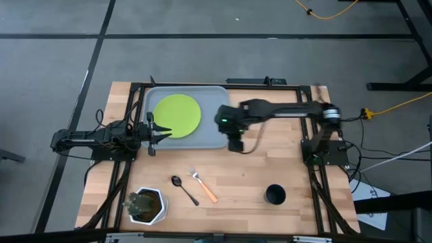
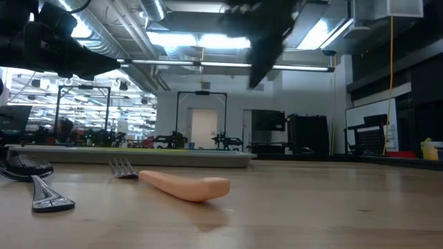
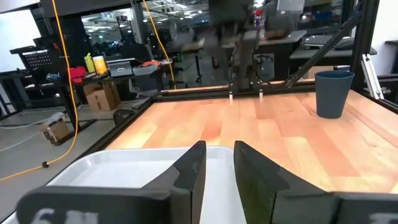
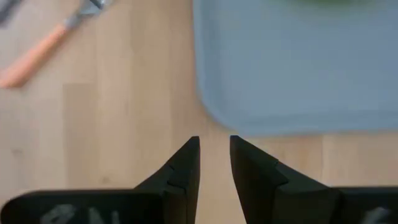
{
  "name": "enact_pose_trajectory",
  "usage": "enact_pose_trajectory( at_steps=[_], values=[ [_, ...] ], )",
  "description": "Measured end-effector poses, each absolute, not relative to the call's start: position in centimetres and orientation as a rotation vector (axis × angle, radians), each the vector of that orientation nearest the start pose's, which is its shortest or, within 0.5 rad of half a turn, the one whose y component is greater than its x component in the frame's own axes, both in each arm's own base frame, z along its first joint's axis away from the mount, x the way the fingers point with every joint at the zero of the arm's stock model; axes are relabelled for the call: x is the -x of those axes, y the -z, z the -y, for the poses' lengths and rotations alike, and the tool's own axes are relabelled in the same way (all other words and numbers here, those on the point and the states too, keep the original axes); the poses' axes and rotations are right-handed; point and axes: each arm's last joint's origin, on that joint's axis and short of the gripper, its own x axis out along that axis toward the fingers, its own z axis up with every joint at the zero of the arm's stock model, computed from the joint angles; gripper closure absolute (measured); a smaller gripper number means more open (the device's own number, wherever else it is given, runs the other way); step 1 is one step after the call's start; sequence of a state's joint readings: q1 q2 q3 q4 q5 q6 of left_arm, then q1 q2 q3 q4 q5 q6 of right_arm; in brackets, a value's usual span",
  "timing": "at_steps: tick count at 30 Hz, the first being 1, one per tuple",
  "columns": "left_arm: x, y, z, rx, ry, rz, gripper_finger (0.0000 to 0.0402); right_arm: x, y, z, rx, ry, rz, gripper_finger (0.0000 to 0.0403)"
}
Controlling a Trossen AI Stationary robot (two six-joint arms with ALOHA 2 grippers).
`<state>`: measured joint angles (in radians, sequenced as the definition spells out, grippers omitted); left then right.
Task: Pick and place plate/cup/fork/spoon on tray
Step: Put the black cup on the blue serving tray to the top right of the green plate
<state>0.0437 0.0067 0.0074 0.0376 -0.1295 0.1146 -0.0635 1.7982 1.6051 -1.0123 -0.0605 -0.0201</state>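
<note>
The lime-green plate lies flat in the grey-blue tray at the table's far left. The dark cup stands upright near the front right. The orange-handled fork and the dark spoon lie flat on the table near the front middle. My right gripper hangs above the table just off the tray's near right corner, fingers a little apart and empty. My left gripper is over the tray's left edge, a little open and empty.
A white hexagonal pot with a plant stands at the front left corner. Bare wood lies between the tray and the cutlery, and between the fork and the cup. A black frame runs along the table's edges.
</note>
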Motion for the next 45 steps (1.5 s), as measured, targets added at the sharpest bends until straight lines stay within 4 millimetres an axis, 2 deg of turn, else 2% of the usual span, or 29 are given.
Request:
enact_pose_trajectory(
  at_steps=[3, 5, 12, 17, 22, 29, 32, 38, 45],
  values=[
    [-9.7, -16.9, -0.8, -0.113, -0.175, 0.028, 0.0325, -32.8, -30.0, 0.8, -0.099, 0.068, -1.163, 0.0311],
    [-9.7, -16.9, -0.8, -0.113, -0.175, 0.028, 0.0325, -30.2, -29.9, -0.4, -0.156, 0.115, -1.163, 0.0311],
    [-9.7, -16.9, -0.8, -0.113, -0.175, 0.028, 0.0325, -22.0, -27.8, -4.6, -0.453, 0.226, -1.185, 0.0311],
    [-9.7, -16.9, -0.8, -0.113, -0.175, 0.028, 0.0325, -18.5, -26.2, -7.2, -0.564, 0.226, -1.198, 0.0311],
    [-9.7, -16.9, -0.8, -0.113, -0.174, 0.029, 0.0325, -17.0, -25.1, -9.6, -0.563, 0.234, -1.171, 0.0311],
    [-9.7, -16.9, -0.8, -0.113, -0.175, 0.029, 0.0325, -15.6, -26.3, -12.8, -0.597, 0.275, -1.038, 0.0311],
    [-9.7, -16.9, -0.8, -0.113, -0.175, 0.028, 0.0325, -15.2, -25.9, -13.9, -0.62, 0.289, -1.054, 0.0311],
    [-9.7, -16.9, -0.8, -0.113, -0.175, 0.029, 0.0325, -15.1, -24.0, -16.1, -0.525, 0.287, -1.116, 0.0311],
    [-9.7, -16.9, -0.8, -0.113, -0.175, 0.028, 0.0325, -15.1, -23.2, -17.2, -0.49, 0.267, -1.133, 0.0311]
  ],
)
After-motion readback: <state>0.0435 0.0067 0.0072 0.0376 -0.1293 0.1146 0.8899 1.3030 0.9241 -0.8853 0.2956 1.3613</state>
